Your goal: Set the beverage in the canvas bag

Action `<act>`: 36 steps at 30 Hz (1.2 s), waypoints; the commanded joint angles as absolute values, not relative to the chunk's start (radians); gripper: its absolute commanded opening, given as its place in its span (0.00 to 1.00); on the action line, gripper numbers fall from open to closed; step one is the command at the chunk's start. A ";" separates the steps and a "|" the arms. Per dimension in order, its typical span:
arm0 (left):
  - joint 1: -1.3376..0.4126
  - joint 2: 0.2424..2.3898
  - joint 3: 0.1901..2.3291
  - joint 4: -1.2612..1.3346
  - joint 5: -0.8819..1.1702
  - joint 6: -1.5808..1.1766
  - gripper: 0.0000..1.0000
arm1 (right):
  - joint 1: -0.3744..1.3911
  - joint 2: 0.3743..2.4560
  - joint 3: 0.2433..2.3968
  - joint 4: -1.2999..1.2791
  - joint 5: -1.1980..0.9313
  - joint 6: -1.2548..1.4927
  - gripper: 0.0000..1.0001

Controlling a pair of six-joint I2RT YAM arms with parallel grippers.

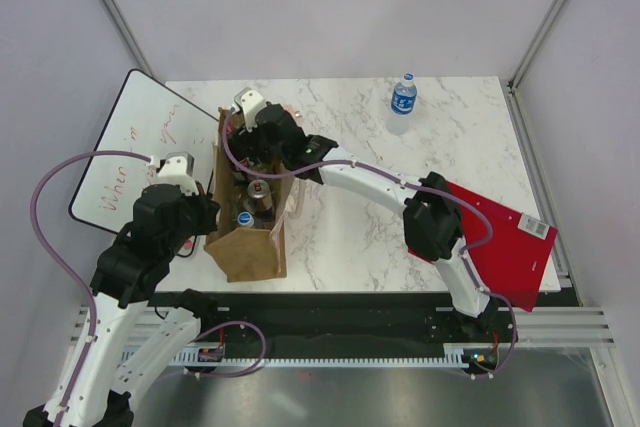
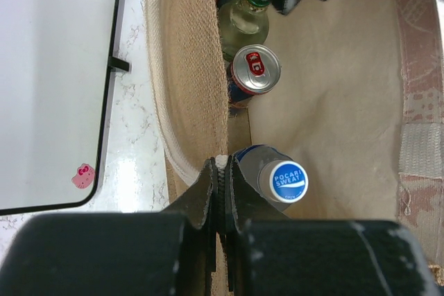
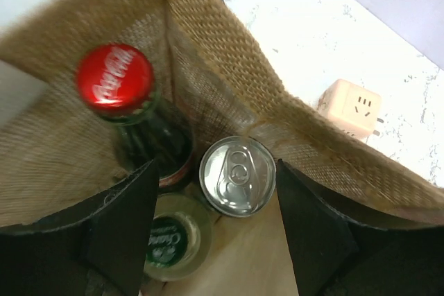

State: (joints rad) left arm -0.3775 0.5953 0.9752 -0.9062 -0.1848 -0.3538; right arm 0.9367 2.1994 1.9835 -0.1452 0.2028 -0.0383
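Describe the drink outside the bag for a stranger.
On the white marble table, look to the far edge, right of the tan-brown woven bag. A clear plastic bottle with blue cap and label stands there alone; the others sit inside the bag.

Robot lab test cell: plain white panel walls (image 1: 330, 7), aluminium corner posts (image 1: 108, 7), marble-look tabletop (image 1: 345, 239), scribbled whiteboard (image 1: 120, 147), slotted mounting rail (image 1: 560, 319) at near edge.

Jaws on left arm (image 1: 150, 237) sit shut, on right arm (image 1: 370, 182) parted.
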 commanded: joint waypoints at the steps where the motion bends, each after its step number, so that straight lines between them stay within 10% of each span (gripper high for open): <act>1: -0.379 0.591 1.017 -0.894 -0.186 -0.368 0.05 | 0.933 1.988 2.062 -0.210 0.121 0.051 0.75; 8: -0.379 0.589 1.017 -0.897 -0.192 -0.376 0.48 | 0.885 1.738 1.951 -0.296 0.159 0.067 0.78; 14: -0.379 0.592 1.017 -0.897 -0.184 -0.371 0.66 | 0.680 1.677 1.868 -0.436 0.397 0.086 0.82; 20: -0.379 0.594 1.029 -0.893 -0.167 -0.367 0.72 | 0.494 1.730 1.839 -0.462 0.436 0.083 0.98; 36: -0.379 0.568 0.985 -0.874 -0.184 -0.354 0.71 | 0.272 2.060 2.022 -0.505 0.235 0.074 0.98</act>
